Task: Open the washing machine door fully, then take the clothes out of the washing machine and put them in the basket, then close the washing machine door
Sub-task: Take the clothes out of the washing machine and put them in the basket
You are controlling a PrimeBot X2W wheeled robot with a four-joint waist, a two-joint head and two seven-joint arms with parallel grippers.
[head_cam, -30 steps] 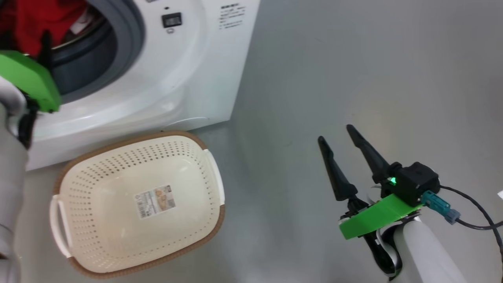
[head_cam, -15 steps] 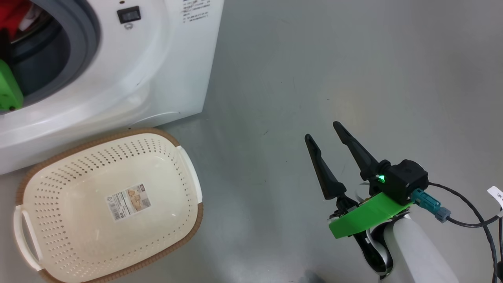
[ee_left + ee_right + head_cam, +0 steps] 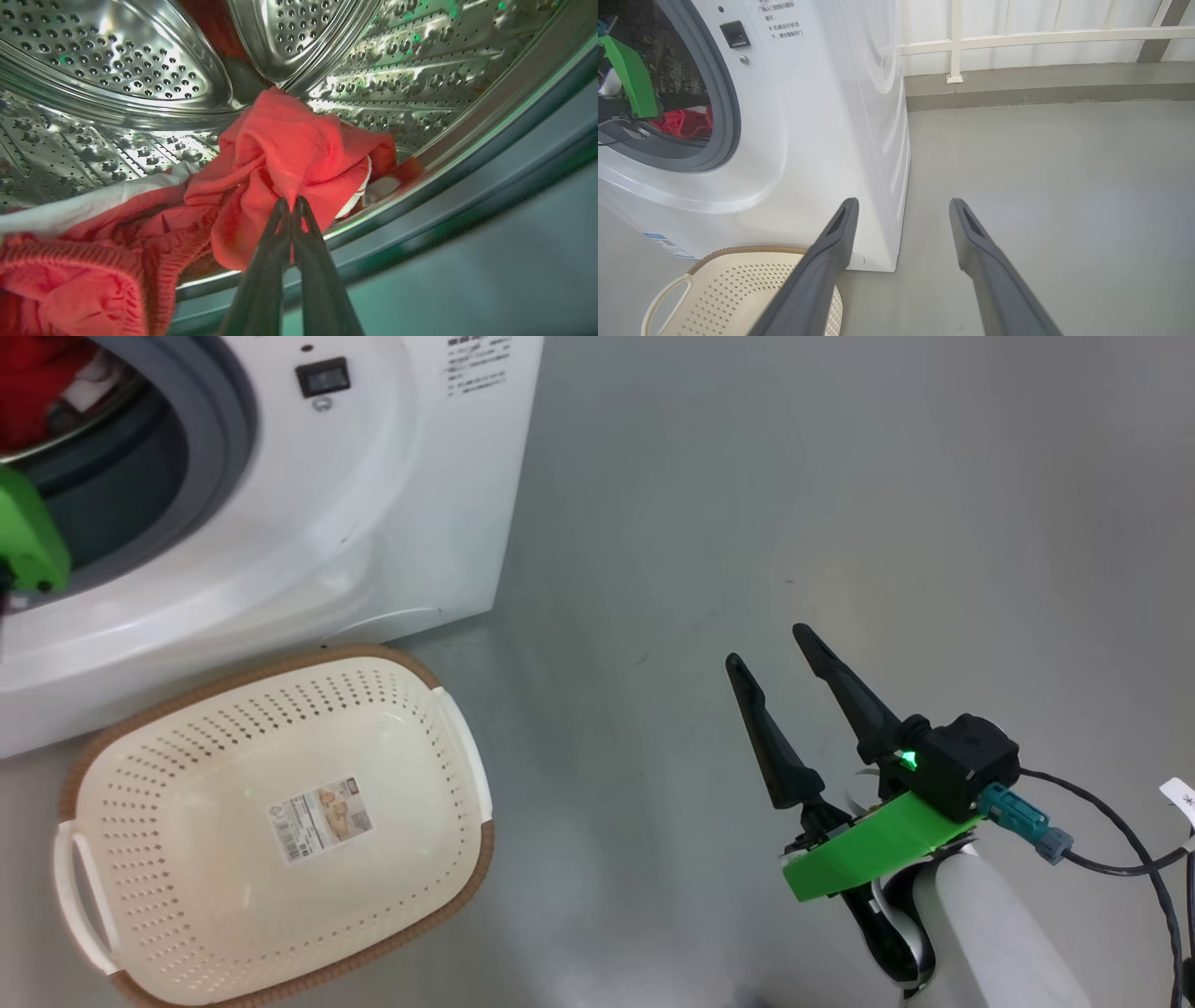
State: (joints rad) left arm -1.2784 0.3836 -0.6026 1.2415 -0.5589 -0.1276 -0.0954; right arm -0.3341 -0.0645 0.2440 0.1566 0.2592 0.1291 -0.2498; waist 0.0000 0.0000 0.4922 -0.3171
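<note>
The white washing machine (image 3: pixel 420 476) stands at the upper left with its mouth uncovered; the washing machine door is out of view. Red clothes (image 3: pixel 289 144) with some white parts lie in the steel drum (image 3: pixel 117 60). My left gripper (image 3: pixel 292 201) reaches inside the drum, shut on a raised fold of the red fabric. Its green wrist mount (image 3: pixel 28 546) sits at the gasket. The cream basket (image 3: pixel 187 728) stands on the floor before the machine with only a sticker inside. Over the bare floor to the right, my right gripper (image 3: pixel 767 646) hangs open with nothing in it.
Grey floor (image 3: pixel 840 476) stretches to the right of the machine. A white railing (image 3: pixel 955 42) and a low kerb run along the back. A black cable (image 3: pixel 1120 840) trails from my right wrist.
The left gripper has closed on the red fabric inside the drum. The head camera has turned, shifting the machine and basket leftward in the picture. The right gripper stays as it was.
</note>
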